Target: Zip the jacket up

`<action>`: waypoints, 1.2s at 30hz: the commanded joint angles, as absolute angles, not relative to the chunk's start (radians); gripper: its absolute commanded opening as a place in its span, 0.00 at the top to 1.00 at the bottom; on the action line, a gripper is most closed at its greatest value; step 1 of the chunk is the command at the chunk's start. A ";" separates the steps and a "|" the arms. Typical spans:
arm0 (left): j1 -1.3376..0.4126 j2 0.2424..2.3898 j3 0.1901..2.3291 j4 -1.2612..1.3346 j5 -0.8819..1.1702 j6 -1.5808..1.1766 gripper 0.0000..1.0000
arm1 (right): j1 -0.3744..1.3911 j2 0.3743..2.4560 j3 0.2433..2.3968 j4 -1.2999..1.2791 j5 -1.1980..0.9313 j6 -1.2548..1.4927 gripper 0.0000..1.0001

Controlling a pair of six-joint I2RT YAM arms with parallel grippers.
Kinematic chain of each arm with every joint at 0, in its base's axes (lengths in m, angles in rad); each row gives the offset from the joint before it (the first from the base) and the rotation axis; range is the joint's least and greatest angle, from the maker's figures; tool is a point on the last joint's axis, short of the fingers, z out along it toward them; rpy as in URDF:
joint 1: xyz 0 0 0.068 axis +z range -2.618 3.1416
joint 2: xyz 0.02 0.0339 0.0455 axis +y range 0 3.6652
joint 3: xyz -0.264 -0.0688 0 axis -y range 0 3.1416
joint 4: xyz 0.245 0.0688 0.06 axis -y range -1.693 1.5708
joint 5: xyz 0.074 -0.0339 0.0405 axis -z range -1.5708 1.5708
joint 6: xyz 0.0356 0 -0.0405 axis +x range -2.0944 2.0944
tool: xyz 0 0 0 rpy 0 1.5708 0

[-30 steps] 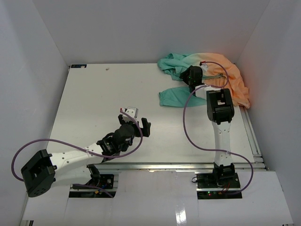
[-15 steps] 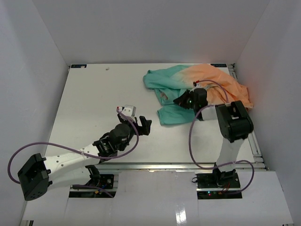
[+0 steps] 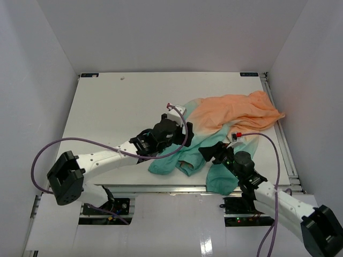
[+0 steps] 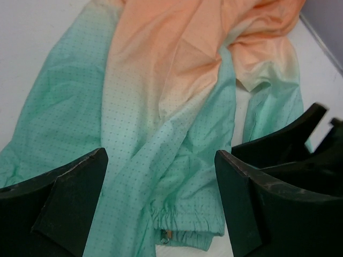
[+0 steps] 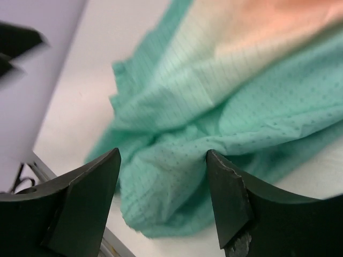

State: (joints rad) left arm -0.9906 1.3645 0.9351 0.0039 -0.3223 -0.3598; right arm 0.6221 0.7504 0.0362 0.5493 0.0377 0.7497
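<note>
The jacket (image 3: 230, 115) lies crumpled across the right half of the table, orange at the far right and teal (image 3: 166, 163) towards the near middle. My left gripper (image 3: 170, 140) hovers over the teal part, open, with nothing between its fingers (image 4: 64, 198). Below it, in the left wrist view (image 4: 161, 160), I see an elastic hem (image 4: 187, 222) with a small metal piece (image 4: 165, 235) at its edge. My right gripper (image 3: 211, 151) stands open close over a bunched teal fold (image 5: 161, 182). One fingertip (image 5: 217, 166) touches the fabric, and nothing is gripped.
A teal flap (image 3: 221, 179) of the jacket hangs over the table's near edge rail (image 3: 161, 188). White walls close in the table on three sides. Purple cables (image 3: 48, 152) loop from both arms. Bare white tabletop (image 3: 107, 107) spreads at the left.
The right gripper pulled the jacket from the far right corner to the near middle, then opened and let go. The left arm swung right, over the teal part.
</note>
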 commanded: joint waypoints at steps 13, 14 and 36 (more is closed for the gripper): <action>-1.009 1.835 1.209 -0.209 -0.048 -0.244 0.29 | 0.618 0.534 0.069 0.238 0.366 0.724 0.27; -1.009 1.839 1.217 -0.221 -0.074 -0.251 0.48 | 0.618 0.524 0.065 0.238 0.367 0.722 0.27; -0.589 1.517 1.256 -0.380 -0.665 -0.476 0.84 | 0.617 0.657 0.054 0.339 0.326 0.702 0.26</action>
State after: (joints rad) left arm -0.6828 1.6479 1.3047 -0.3398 -0.4080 -0.4339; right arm 0.6220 0.6627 0.0444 0.2688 0.3149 0.7067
